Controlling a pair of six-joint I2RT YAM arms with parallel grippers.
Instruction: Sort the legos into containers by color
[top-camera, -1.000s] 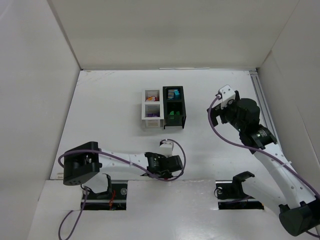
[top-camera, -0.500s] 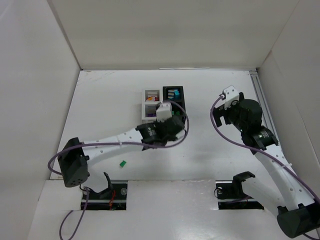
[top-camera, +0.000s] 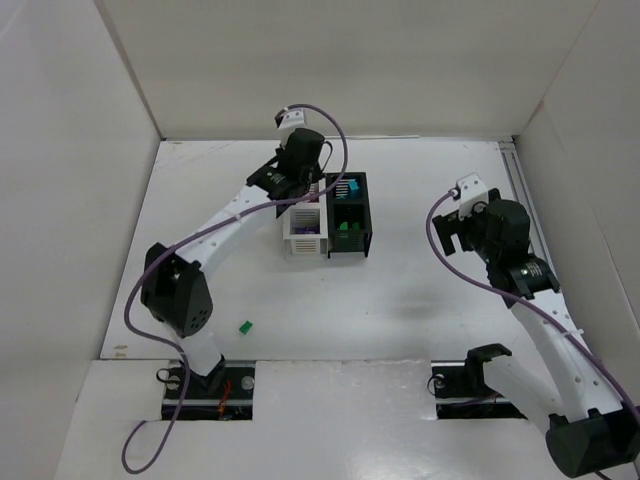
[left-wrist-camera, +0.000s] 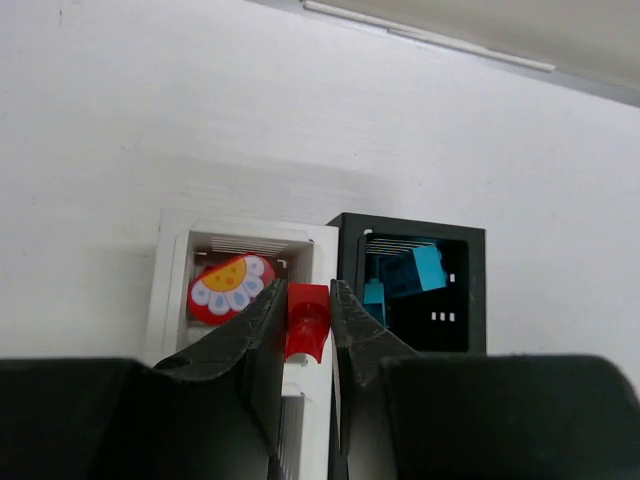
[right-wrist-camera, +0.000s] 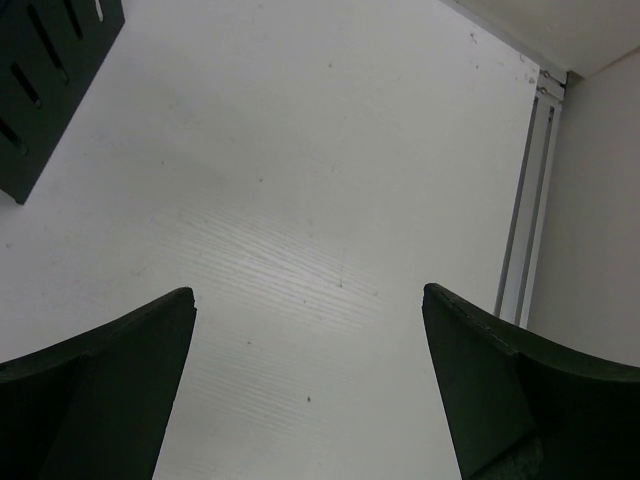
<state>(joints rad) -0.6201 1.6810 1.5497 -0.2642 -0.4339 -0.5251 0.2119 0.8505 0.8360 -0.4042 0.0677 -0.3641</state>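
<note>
My left gripper (left-wrist-camera: 308, 300) is shut on a red lego (left-wrist-camera: 307, 320) and holds it above the white bin (left-wrist-camera: 172, 280), over its far compartment's right wall. That compartment holds a red round piece with a flower face (left-wrist-camera: 231, 288). The black bin (left-wrist-camera: 470, 250) beside it has cyan legos (left-wrist-camera: 415, 272) in its far compartment. In the top view the left gripper (top-camera: 296, 182) hangs over the white bin (top-camera: 300, 247), and the black bin (top-camera: 362, 215) shows cyan and green legos. A loose green lego (top-camera: 244, 326) lies near the table's front left. My right gripper (right-wrist-camera: 310, 300) is open and empty.
A metal rail (right-wrist-camera: 520, 220) runs along the table's right edge beside the side wall. The black bin's corner (right-wrist-camera: 40, 80) shows at the top left of the right wrist view. White walls enclose the table on the left, back and right.
My left arm swung from the table's front edge to over the bins with the red lego, uncovering a green lego on the table. The right arm shifted slightly.
</note>
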